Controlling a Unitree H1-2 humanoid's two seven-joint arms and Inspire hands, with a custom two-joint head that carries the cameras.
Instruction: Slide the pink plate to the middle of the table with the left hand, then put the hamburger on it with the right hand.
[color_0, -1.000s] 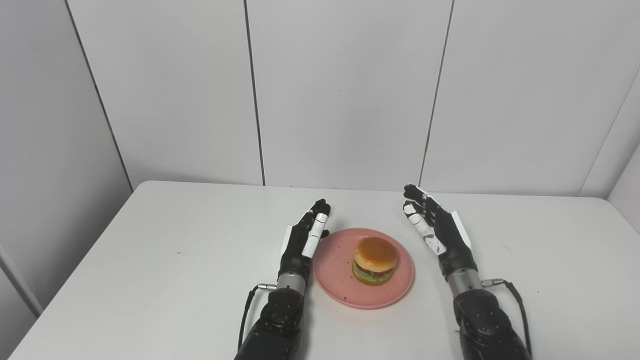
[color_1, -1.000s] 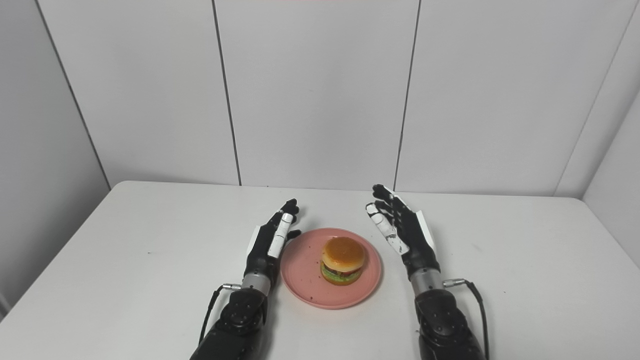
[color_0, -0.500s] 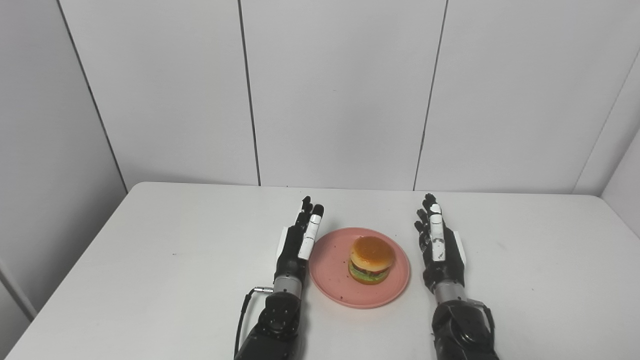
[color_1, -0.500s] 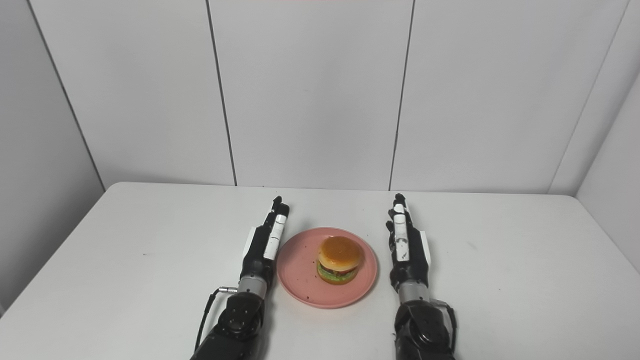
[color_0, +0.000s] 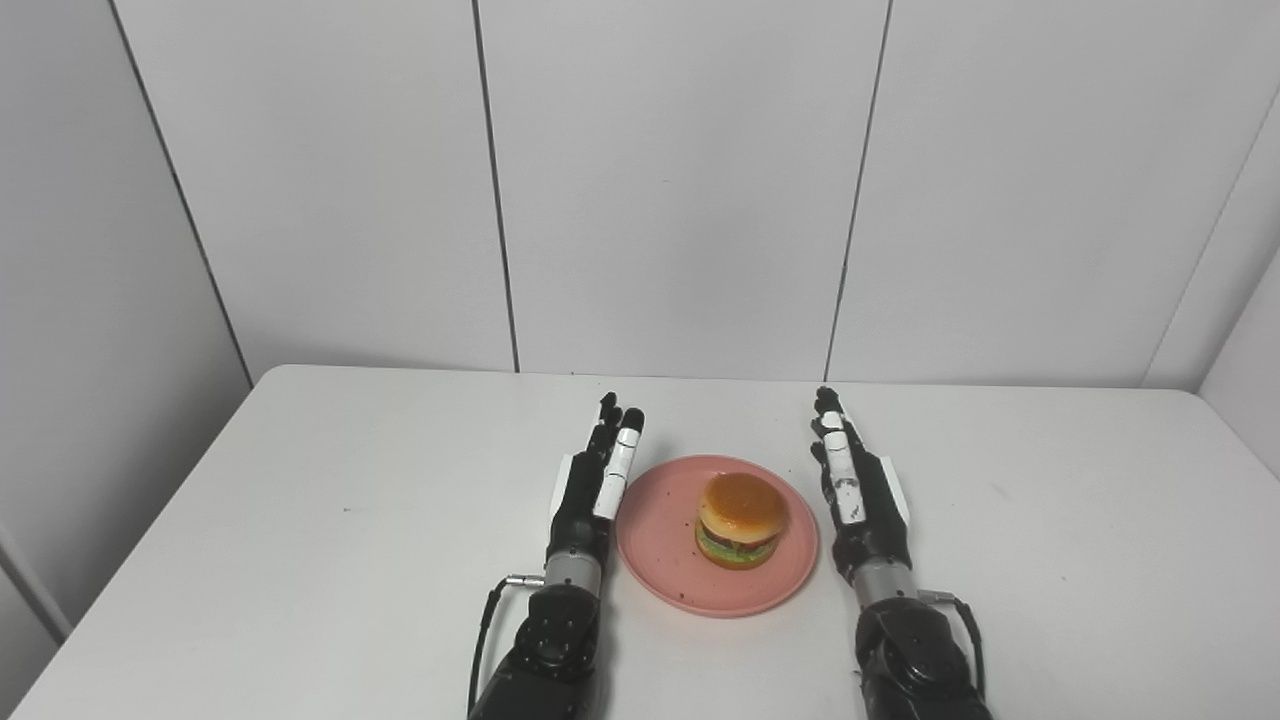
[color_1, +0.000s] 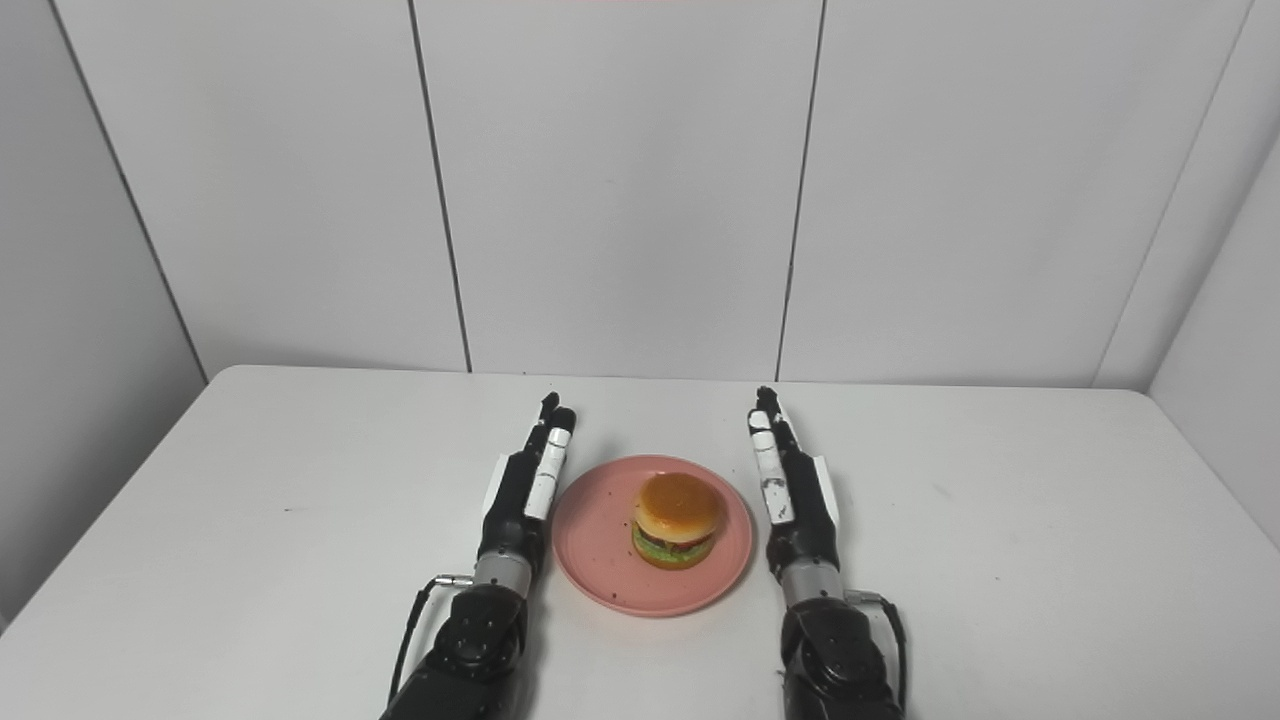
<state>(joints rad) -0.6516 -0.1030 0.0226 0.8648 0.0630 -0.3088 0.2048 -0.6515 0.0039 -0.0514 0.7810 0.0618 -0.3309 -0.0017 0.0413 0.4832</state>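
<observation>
Right robot hand (color_0: 862, 495) is upright on its edge w/ fingers straight and together, holding nothing, just right of the pink plate (color_0: 660, 560), lower centre of frame. A sec ago it was splayed and tilted further out to the right; it's now drawn in closer to the rim. Left robot hand (color_0: 592, 490) is resting likewise, fingers extended, empty, just beside the plate's left edge, barely changed. Hamburger (color_0: 741, 520) is sitting upright on the plate, mid-bench (color_0: 300, 520). Judging by that, both steps look done; hands are settling. Both eye views are showing a small gap btwn the right robot hand and the rim.
</observation>
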